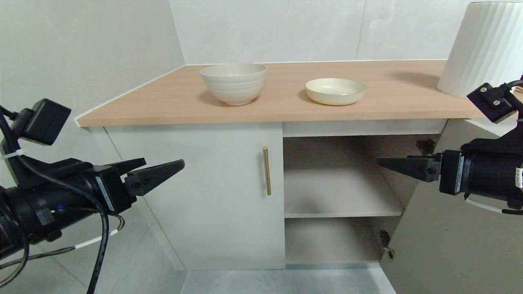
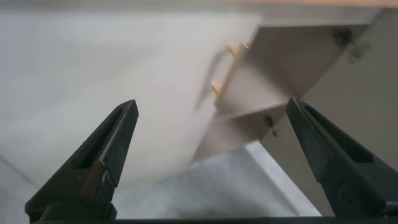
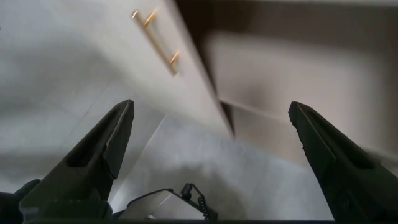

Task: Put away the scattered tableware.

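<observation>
My left gripper (image 1: pixel 163 162) and right gripper (image 1: pixel 382 162) hang low with fingers spread, holding nothing. On the desk (image 1: pixel 163 102) the bowl (image 1: pixel 233 83) sits at eleven o'clock and the shallow dish (image 1: pixel 335 90) at one. I'd pinch the dish's rim squarely, then lower it level onto the open shelf (image 1: pixel 339 192) at five.

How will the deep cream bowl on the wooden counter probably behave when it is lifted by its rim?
The deep cream ribbed bowl looks rigid, perhaps ceramic, so probably fairly heavy and breakable. Its smooth surface may slip in a pinch. Its base is narrower than its rim, so a high push on the wooden countertop might tip it.
</observation>
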Motion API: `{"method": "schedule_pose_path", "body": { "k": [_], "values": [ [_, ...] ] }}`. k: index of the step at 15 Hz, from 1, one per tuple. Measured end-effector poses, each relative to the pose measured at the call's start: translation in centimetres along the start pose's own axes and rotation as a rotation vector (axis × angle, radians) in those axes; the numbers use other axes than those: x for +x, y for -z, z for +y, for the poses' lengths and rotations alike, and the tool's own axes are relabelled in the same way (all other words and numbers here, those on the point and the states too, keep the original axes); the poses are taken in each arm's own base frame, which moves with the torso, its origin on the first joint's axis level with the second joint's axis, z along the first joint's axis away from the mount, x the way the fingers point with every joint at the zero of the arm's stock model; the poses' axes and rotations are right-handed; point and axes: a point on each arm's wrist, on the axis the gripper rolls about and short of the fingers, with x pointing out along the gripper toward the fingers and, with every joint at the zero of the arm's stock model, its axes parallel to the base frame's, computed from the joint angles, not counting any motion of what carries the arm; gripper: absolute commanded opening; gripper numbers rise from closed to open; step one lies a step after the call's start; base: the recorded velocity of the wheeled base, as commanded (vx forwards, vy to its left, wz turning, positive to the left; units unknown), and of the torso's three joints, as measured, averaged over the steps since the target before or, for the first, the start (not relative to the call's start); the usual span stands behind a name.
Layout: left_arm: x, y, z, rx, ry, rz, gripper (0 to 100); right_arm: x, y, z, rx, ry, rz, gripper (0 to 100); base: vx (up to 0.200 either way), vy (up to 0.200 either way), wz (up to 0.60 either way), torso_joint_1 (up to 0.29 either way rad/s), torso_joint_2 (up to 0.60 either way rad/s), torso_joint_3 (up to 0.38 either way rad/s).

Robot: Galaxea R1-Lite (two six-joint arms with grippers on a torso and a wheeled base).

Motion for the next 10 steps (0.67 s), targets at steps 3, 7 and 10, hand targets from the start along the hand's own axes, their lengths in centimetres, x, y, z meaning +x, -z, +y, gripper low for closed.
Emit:
{"method": "schedule_pose_path", "body": {
  "k": [3,7,10],
  "values": [
    [0.0,0.0,0.0,0.000,0.000,-0.001,100,-0.1,0.0,0.1,-0.001,-0.003,-0.001,100,0.000,0.000,0.00,0.000,0.00,0.000],
    [-0.1,0.0,0.0,-0.003,0.001,-0.004,100,-0.6,0.2,0.5,-0.008,-0.026,-0.003,100,0.000,0.000,0.00,0.000,0.00,0.000],
    [-0.1,0.0,0.0,-0.003,0.001,-0.005,100,-1.1,1.0,0.5,-0.101,-0.034,-0.020,100,0.000,0.000,0.00,0.000,0.00,0.000]
  ]
}}
